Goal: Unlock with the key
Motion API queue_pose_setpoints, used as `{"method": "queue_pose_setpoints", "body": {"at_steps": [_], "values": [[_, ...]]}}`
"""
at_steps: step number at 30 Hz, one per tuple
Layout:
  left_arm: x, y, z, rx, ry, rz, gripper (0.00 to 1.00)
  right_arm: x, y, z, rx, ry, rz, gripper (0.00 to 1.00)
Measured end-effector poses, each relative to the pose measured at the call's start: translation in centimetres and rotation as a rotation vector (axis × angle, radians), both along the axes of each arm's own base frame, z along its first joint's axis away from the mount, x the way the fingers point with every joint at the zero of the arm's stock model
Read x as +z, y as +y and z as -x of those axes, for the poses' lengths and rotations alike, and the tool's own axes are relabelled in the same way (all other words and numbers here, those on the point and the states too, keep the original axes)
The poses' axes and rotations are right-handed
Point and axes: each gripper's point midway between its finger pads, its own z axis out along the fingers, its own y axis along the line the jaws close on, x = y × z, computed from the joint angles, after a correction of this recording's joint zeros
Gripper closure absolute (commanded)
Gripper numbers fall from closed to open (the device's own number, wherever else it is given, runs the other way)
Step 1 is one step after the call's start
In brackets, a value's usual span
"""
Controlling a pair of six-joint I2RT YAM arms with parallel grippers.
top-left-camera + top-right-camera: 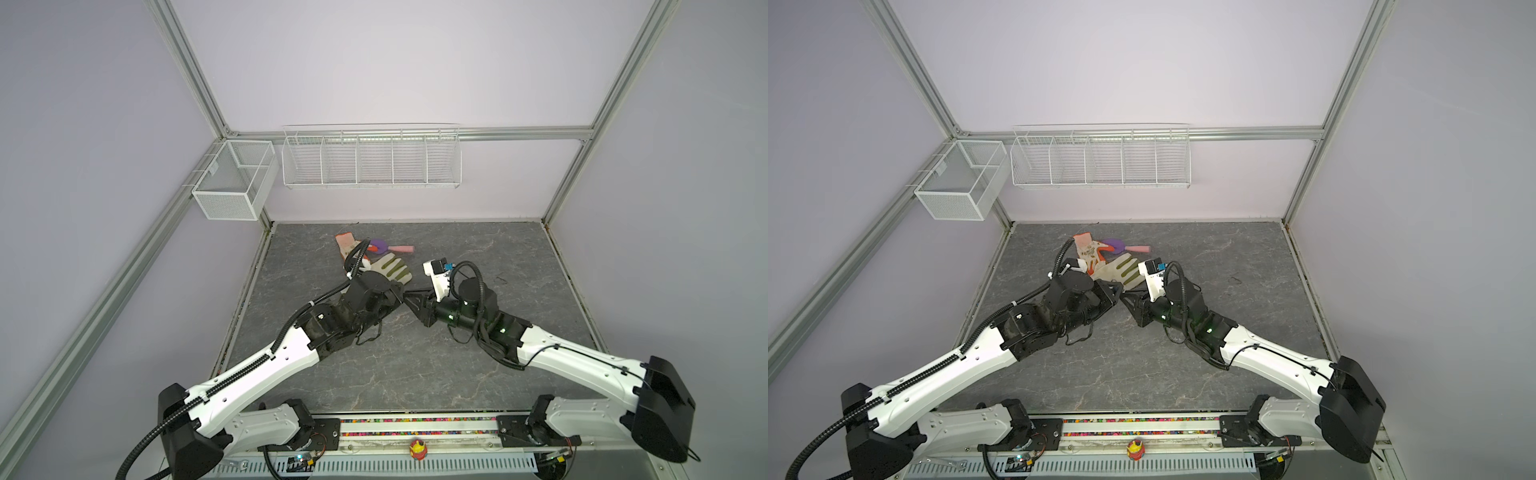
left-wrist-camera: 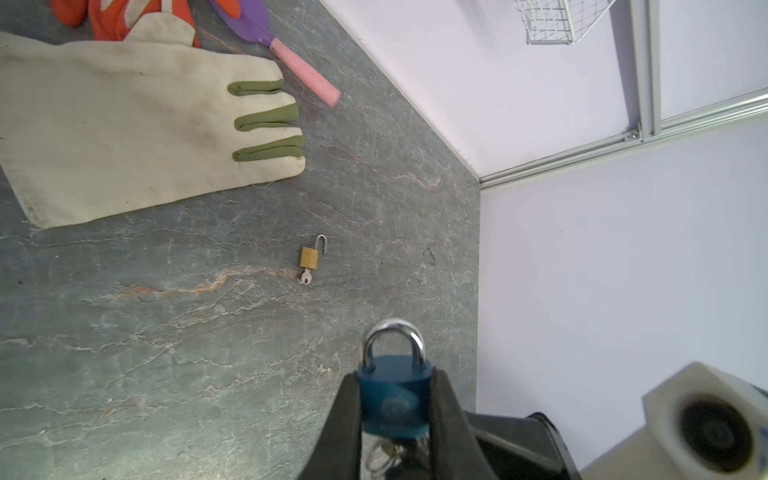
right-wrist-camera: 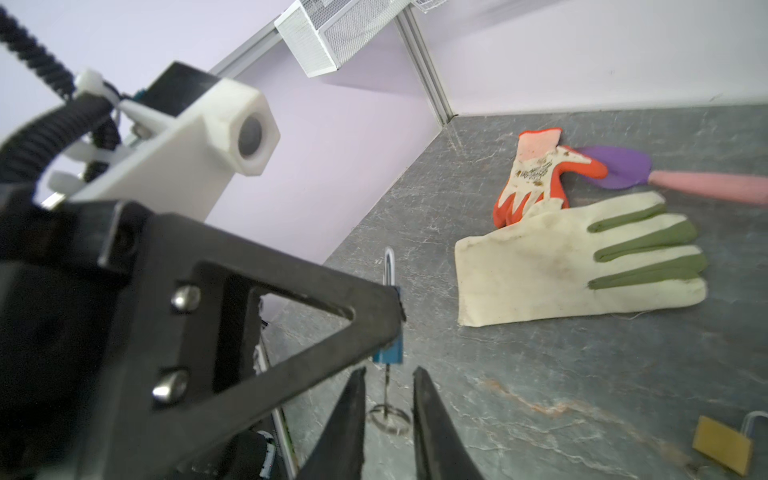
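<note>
The only mark near at hand is a round emblem pressed into the face of the blue padlock (image 2: 395,399), too blurred to read. The left fingers (image 2: 347,415) close on that lock's painted metal body, one black pad flat against each side, and hold it clear of the table (image 2: 166,374). Its rounded, bright steel shackle (image 2: 394,328) is seated shut and points out past their tips. From the lock's underside a thin key (image 3: 388,376) sticks out, with a wire key ring (image 3: 388,414) hanging on its end. The right fingers (image 3: 353,407) stand narrowly apart on either side of the key and ring; whether they touch either cannot be told. Beyond the left fingers, on the grey veined stone-look table, lies a small squarish brass padlock (image 2: 308,257), its shackle swung open and a tiny key (image 2: 305,277) in its base. Farther out lies a flat, soiled cream glove (image 2: 124,124) of cloth with green strips between its fingers. It overlaps an orange-coated glove (image 3: 536,174) whose cuff print is too small to read. Just past that glove is a purple trowel (image 3: 619,166) with a smooth pink handle. Farthest, on the wall, hang a white mesh basket (image 1: 232,183) and a white wire rack (image 1: 370,158).
</note>
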Motion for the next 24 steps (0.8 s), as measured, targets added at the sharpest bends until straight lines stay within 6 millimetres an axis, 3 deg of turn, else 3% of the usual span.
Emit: {"method": "queue_pose_setpoints", "body": {"at_steps": [6,14,24], "values": [[1.0,0.6,-0.3,0.015,-0.054,-0.013,1.0,0.7,-0.7,0.5,0.042,0.055,0.0,0.59],[1.2,0.8,-0.7,0.029,-0.077,-0.026,1.0,2.4,0.2,-0.2,0.062,0.095,-0.014,0.62],[1.5,0.9,-1.0,0.044,-0.092,-0.025,1.0,0.2,0.9,-1.0,0.055,0.159,0.044,0.72]]}}
